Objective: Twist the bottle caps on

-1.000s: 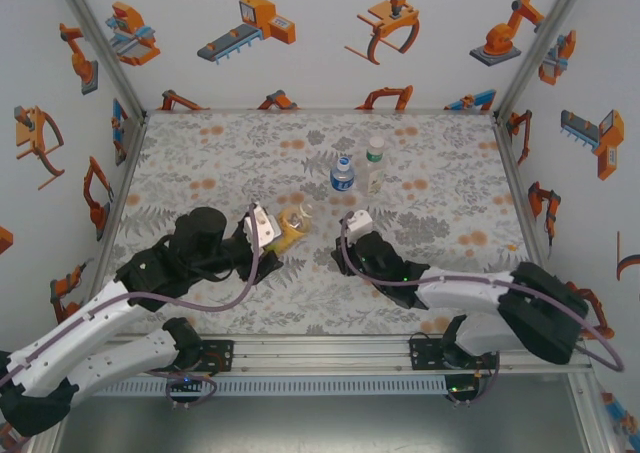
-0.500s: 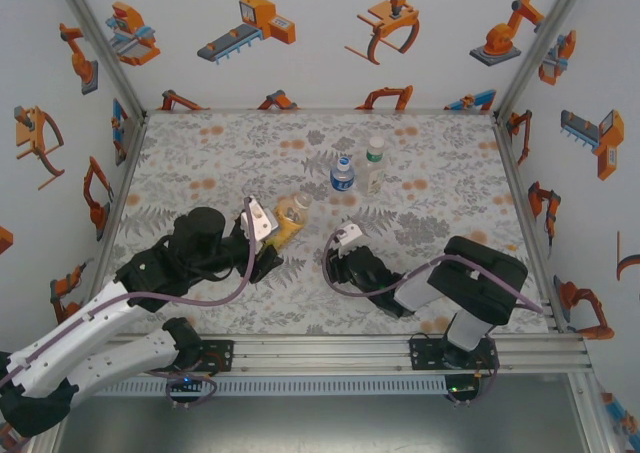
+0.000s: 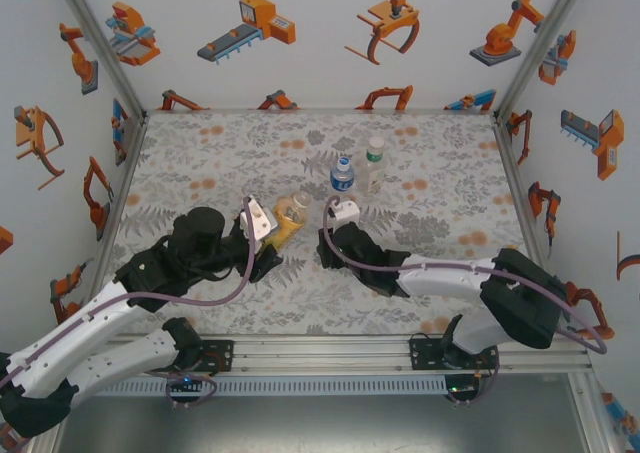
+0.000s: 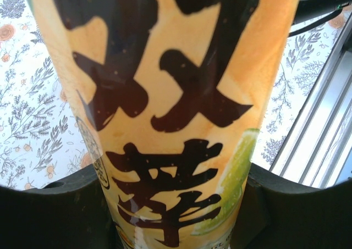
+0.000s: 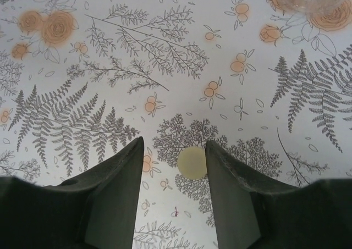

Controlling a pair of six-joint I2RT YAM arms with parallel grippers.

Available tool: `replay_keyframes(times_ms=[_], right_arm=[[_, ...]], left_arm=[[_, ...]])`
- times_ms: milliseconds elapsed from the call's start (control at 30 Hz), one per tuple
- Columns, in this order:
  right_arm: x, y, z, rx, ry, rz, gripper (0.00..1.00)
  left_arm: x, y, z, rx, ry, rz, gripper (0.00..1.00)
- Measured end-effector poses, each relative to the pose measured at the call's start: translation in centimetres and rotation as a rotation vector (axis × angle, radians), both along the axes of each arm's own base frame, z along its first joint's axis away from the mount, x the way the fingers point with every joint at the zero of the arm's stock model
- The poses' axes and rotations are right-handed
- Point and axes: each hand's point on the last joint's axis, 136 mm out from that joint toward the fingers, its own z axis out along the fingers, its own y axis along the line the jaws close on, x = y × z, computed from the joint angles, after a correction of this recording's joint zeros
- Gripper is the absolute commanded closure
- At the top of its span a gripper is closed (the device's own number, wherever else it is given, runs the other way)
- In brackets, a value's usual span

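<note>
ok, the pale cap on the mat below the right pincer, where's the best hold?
Take the bottle cap by its rim, across the diameter, coming straight down. It lies flat on the floral mat as a low round disc, so only the side wall offers opposing faces. The right pincer is open, one finger on either side.

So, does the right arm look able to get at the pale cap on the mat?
Likely yes. In the right wrist view the cap lies uncovered on the mat, framed in the gap of the open right tool, nearer one finger; nothing stands in between.
</note>
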Motion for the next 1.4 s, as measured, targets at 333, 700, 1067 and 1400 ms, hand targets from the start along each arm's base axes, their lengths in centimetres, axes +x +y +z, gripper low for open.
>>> replay_keyframes(times_ms=[333, 700, 1067, 1400], right_arm=[[0.1, -2.6, -2.0, -0.144, 0.333, -0.115, 0.54], [0.6, -0.9, -3.9, -0.300, 0.512, -0.118, 0.55], [0.5, 0.0, -6.2, -0.365, 0.579, -0.097, 0.57], [0.5, 0.0, -7.3, -0.378, 0.617, -0.094, 0.59]], left_arm=[[0.5, 0.5, -0.3, 0.002, 0.018, 0.048, 1.00], [0.4, 1.1, 0.0, -0.006, 0.017, 0.062, 1.00], [-0.1, 2.3, 0.4, -0.026, -0.003, 0.078, 1.00], [-0.2, 2.5, -0.1, -0.019, 0.004, 0.083, 1.00]])
